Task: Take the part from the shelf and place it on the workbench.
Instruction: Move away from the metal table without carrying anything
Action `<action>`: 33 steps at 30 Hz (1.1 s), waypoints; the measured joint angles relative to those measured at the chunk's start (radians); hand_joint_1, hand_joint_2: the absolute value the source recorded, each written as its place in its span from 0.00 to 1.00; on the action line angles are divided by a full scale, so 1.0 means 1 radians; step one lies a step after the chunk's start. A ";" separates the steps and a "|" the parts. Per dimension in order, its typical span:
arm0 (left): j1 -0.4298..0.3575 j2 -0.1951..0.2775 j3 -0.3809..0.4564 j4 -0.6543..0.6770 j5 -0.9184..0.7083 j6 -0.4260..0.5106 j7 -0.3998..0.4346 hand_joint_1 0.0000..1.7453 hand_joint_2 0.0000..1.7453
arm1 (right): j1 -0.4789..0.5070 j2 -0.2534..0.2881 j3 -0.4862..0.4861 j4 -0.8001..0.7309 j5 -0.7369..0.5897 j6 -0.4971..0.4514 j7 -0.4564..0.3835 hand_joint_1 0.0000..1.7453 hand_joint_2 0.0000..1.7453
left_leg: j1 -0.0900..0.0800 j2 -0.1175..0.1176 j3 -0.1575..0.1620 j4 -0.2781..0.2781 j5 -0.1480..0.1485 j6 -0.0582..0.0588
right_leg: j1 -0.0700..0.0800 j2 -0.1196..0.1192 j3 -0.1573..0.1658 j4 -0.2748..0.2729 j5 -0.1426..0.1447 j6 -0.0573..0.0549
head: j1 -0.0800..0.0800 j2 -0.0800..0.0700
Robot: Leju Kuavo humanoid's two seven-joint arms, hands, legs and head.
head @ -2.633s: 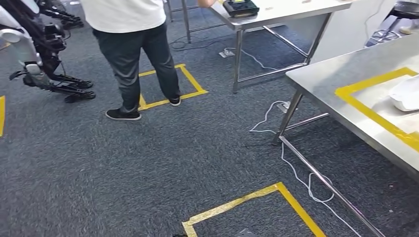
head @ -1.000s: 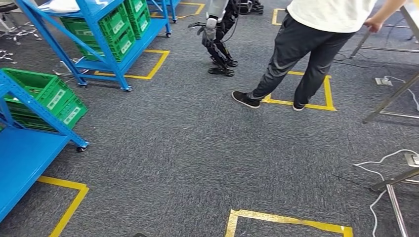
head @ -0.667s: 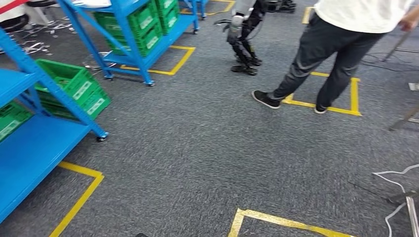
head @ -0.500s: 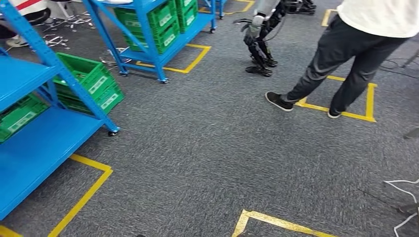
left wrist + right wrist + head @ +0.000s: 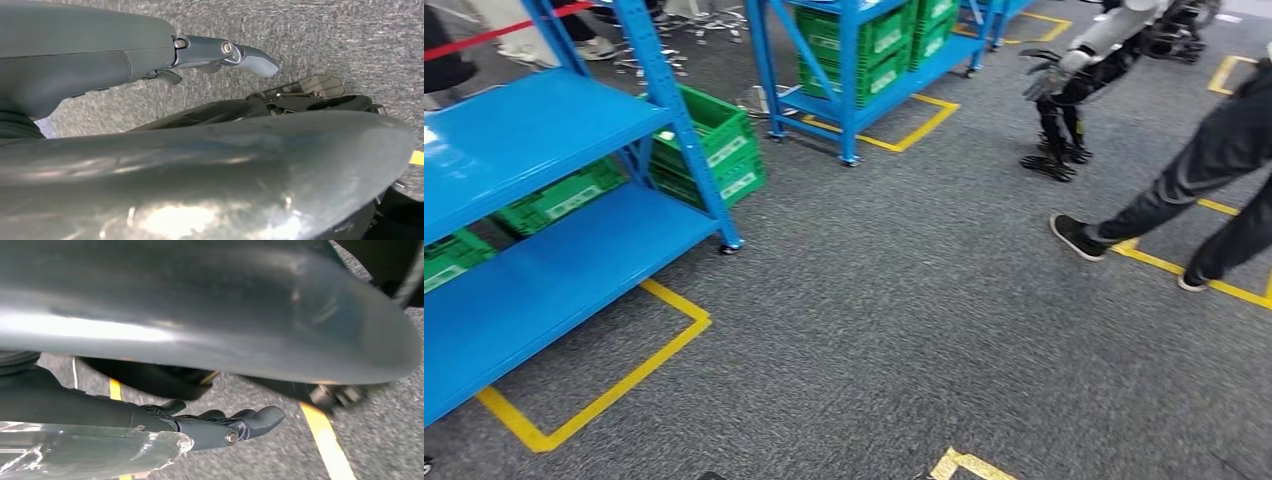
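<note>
In the head view, you see the blue shelf (image 5: 544, 190) on the left side, standing on grey carpet (image 5: 874, 330). Green bins (image 5: 714, 150) sit low by the shelf, some under its boards and some just behind its post. You cannot tell from here which thing is the part, or where it lies. A second blue shelf (image 5: 849, 70) stands farther back with more green bins in it. Yellow tape (image 5: 604, 395) makes a corner on the carpet near the first shelf. Far on the right, another robot (image 5: 1069, 100) stands on the carpet. A person's legs (image 5: 1204, 190) step across a yellow line beside it.

In the left wrist view, your left hand (image 5: 150, 55) hangs above the carpet. Its fingers (image 5: 245, 54) are stretched out straight and have nothing in them.

In the right wrist view, your right hand (image 5: 165, 422) also hangs above the carpet, near a yellow line. Its fingers (image 5: 255, 421) lie close together and almost straight. A clear shiny piece (image 5: 90, 452) lies along the hand. You cannot tell what it is, or if the fingers have hold of it.
</note>
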 joint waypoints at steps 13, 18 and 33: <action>0.006 0.000 0.002 0.000 -0.006 0.000 0.008 0.00 0.00 | 0.003 0.000 -0.002 0.000 0.007 0.000 0.000 0.00 0.00 | 0.001 0.093 -0.172 0.242 -0.048 -0.043 | 0.005 -0.109 0.093 -0.090 -0.030 -0.036 | -0.008 0.000; 0.001 -0.003 0.003 0.000 -0.013 0.000 0.017 0.00 0.00 | 0.003 0.000 -0.003 0.000 0.015 0.000 0.001 0.00 0.00 | -0.013 0.176 -0.074 0.039 0.024 -0.019 | 0.019 -0.166 0.145 -0.091 -0.083 -0.010 | -0.003 0.000; 0.007 -0.006 0.023 0.000 -0.022 -0.001 0.023 0.00 0.00 | 0.008 0.002 -0.004 0.001 0.022 0.001 0.004 0.00 0.00 | 0.002 -0.040 0.075 0.030 -0.104 -0.005 | 0.002 0.021 -0.080 -0.032 0.061 -0.003 | 0.025 0.000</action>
